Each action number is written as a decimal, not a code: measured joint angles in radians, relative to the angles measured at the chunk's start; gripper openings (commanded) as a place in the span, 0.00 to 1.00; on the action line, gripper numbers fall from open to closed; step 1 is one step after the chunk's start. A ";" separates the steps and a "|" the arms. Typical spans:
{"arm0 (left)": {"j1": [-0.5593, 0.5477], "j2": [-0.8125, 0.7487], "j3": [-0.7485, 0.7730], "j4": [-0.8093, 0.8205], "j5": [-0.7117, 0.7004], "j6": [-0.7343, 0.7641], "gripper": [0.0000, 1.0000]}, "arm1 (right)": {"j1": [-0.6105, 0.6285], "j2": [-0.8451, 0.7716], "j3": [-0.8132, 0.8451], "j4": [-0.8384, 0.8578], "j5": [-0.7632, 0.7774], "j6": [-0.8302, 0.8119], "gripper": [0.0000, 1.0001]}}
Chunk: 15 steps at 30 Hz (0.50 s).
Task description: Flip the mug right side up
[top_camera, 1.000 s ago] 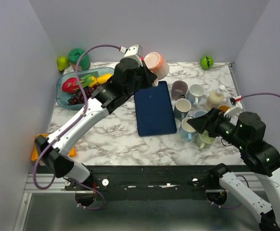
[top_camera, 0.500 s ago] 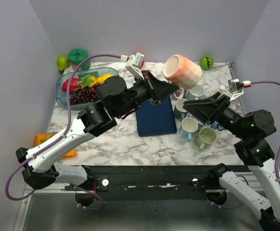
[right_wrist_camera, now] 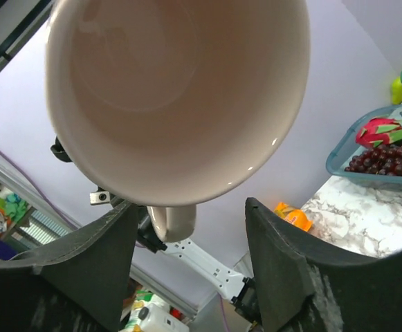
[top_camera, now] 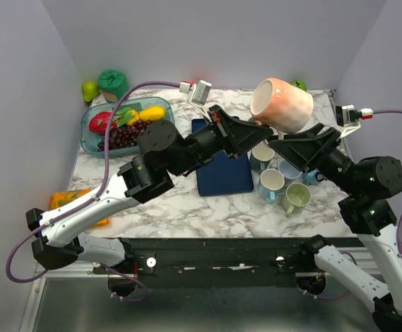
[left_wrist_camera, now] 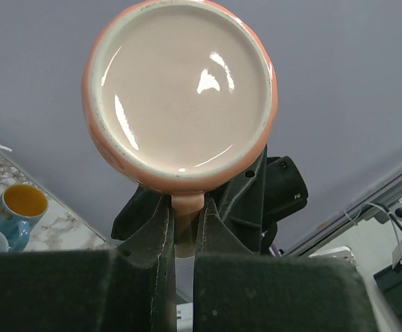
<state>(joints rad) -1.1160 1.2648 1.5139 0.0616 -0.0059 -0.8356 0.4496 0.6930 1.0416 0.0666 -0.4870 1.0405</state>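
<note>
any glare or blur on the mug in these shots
Left wrist: white glare spots on the glossy base of the mug. Right wrist: the mug fills the frame and looks slightly soft, with one small highlight near its rim; the fruit tray behind is clearer. Top external: even light, mug slightly soft, small white highlights near its upper rim.

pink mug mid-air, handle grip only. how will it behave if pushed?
The pink mug looks like glazed ceramic: rigid, probably heavyish, likely to chip if dropped. Its glossy highlights suggest a slippery surface. The left gripper pinches only the handle, so a push may pivot it there.
</note>
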 measured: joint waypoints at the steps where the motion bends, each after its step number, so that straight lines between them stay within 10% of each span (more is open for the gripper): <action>1: -0.001 0.000 0.000 0.009 0.006 0.000 0.00 | 0.000 0.000 0.001 0.002 0.001 0.000 0.65; 9: -0.006 0.000 -0.018 0.061 0.030 -0.001 0.00 | 0.000 0.023 0.023 0.030 0.002 0.011 0.49; 15: -0.010 0.000 -0.040 0.105 0.035 0.004 0.00 | 0.000 0.029 0.024 0.056 -0.006 0.047 0.10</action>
<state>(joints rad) -1.1255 1.2644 1.4734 0.1661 0.0296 -0.8314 0.4496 0.7219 1.0653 0.1223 -0.4931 1.0870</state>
